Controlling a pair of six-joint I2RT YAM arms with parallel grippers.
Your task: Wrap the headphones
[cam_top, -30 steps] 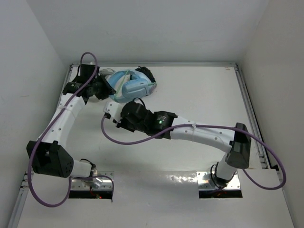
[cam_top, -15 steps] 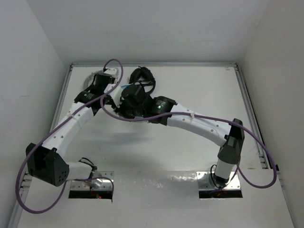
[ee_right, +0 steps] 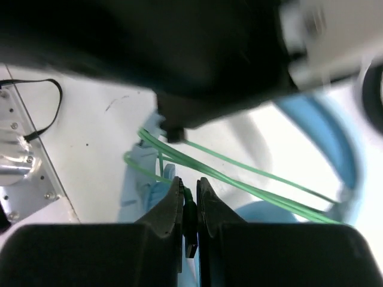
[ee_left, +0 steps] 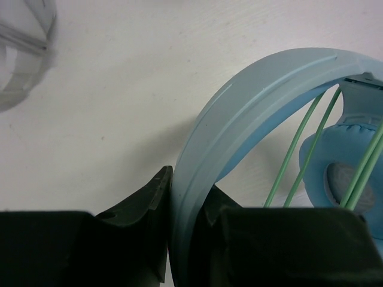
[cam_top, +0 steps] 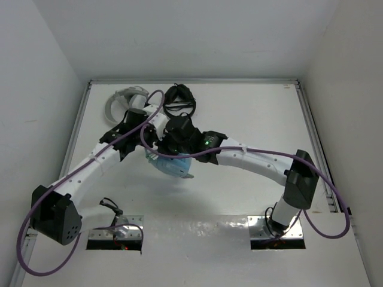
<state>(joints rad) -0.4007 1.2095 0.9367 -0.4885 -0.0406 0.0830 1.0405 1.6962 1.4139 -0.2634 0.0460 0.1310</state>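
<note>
The light blue headphones (cam_top: 172, 165) hang between both grippers over the table's left middle. My left gripper (ee_left: 188, 197) is shut on the headband (ee_left: 239, 101), which runs up and right to a padded earcup (ee_left: 341, 179). Strands of the pale green cable (ee_left: 299, 155) cross the band's opening. My right gripper (ee_right: 189, 191) is shut on the cable's dark plug (ee_right: 190, 230). Green cable strands (ee_right: 239, 179) stretch right toward the headband (ee_right: 332, 143). In the top view both gripper heads, left (cam_top: 149, 143) and right (cam_top: 175, 149), crowd over the headphones and hide most of them.
Light grey headphones (cam_top: 119, 98) lie at the back left, also in the left wrist view (ee_left: 24, 54). Black headphones (cam_top: 181, 98) lie at the back centre. The left arm's dark body (ee_right: 179, 54) fills the top of the right wrist view. A metal base plate (ee_right: 24, 161) shows at its left.
The left arm has pulled back from the back-left corner toward the table's middle, carrying the light blue headphones with it. The light grey headphones are now uncovered.
</note>
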